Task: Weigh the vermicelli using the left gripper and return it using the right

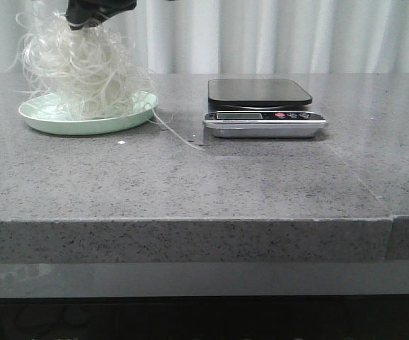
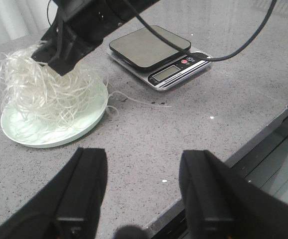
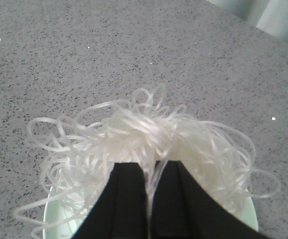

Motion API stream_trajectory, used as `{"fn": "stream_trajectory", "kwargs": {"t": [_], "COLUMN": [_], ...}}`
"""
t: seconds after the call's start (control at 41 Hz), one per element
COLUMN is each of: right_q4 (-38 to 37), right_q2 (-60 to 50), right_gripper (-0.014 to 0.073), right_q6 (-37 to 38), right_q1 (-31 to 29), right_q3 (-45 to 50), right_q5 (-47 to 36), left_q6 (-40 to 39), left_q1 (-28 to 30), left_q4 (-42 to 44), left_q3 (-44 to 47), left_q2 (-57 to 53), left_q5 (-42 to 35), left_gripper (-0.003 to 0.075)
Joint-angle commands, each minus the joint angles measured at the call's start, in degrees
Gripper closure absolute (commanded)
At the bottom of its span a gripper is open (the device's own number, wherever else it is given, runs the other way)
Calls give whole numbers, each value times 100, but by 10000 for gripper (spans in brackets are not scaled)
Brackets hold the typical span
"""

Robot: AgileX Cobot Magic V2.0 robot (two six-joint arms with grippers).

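**Vermicelli held over plate by right end effector; scale bare**

The right end effector point(image 3: 149, 199) is closed on the top of the vermicelli point(image 1: 84, 74), fingers nearly together with strands pinched between them. The tangle hangs into the pale green plate point(image 1: 45, 122), its lower strands resting in the dish. The left end effector point(image 2: 143, 189) stands wide open over bare desk point(image 1: 204, 180), holding nothing.

Judged stage: the return to the plate. Advised practice: lower until the mass settles inside the rim, then open fully and lift straight up so no strands drag out.

Containers: the plate holds the vermicelli; one stray strand point(image 1: 180, 134) trails onto the desk towards the scale point(image 1: 261, 106), whose platform carries nothing
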Motion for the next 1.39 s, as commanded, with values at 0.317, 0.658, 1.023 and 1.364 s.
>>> {"fn": "stream_trajectory", "kwargs": {"t": [0.317, 0.658, 1.023, 1.364], "right_q4": [120, 146, 140, 140], "right_q2": [-340, -1340, -2686, -4546], "right_gripper": [115, 115, 115, 115], "right_q6": [-43, -43, -31, -31], "right_q1": [-113, -439, -1029, -1308], "right_q3": [-218, -218, 137, 2872], "right_q5": [144, 1101, 2860, 1762], "left_q6": [-15, -15, -15, -15], "left_q1": [-26, -26, -26, -26], "left_q4": [-57, -57, -57, -57], "left_q3": [-148, -148, -148, -148], "left_q2": [11, 11, 11, 11], "left_q5": [-445, -445, -445, -445], "left_gripper": [323, 323, 323, 323]}}
